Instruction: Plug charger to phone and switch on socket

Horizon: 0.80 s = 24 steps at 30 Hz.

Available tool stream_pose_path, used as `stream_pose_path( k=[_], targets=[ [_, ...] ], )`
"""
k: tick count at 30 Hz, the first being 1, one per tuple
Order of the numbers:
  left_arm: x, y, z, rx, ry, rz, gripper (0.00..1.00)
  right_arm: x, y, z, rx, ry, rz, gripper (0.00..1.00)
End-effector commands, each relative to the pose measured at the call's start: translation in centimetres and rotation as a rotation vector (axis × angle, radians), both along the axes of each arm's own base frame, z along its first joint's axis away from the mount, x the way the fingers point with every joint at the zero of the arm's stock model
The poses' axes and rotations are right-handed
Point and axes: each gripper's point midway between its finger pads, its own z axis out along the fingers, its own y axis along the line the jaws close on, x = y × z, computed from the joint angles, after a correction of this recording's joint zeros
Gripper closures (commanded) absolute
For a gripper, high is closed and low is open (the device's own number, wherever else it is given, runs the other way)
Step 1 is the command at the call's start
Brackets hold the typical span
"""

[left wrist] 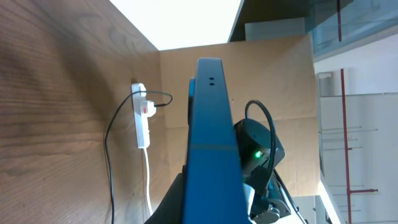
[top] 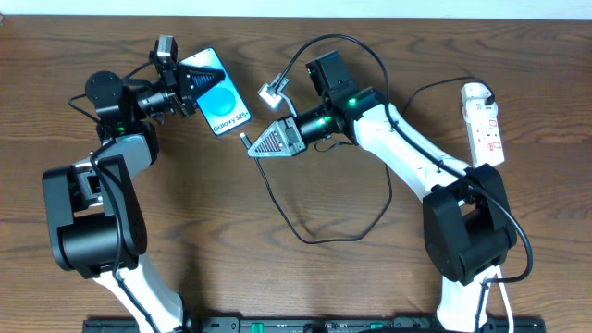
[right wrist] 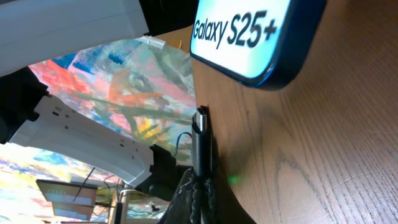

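Seemingly tilted, phone [top: 215, 94] in left gripper [top: 188, 88], charger [right wrist: 200, 142] in right gripper [top: 257, 146] — apart

white arm links [top: 407, 148], black joints [top: 467, 222], green lights [top: 351, 102], grey right hand [top: 252, 147]

overhead looks straight down; both wrist views sit close, sharing the phone [right wrist: 249, 37].

Text on phone [right wrist: 261, 37]: "Galaxy S25+"
Placement: bright white part of the screen, dark letters
Overhead view: same words, smaller
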Motion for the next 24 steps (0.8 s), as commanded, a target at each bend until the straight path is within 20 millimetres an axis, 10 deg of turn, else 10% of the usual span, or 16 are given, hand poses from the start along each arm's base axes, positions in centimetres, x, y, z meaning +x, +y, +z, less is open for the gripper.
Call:
stream_pose_path(
  k=[1, 24],
  targets=[
    [0.4, 0.0, 1.1, 0.001, -0.028, 0.009, 0.93, -0.2, 0.2, 1.0, 0.015, -0.004, 0.007, 0.99],
    [0.2, -1.6, 1.1, -0.002, -0.024, -0.023, 0.93, 0.8, 0.3, 0.5, -0.028, 0.012, -0.046, 0.99]
  ],
)
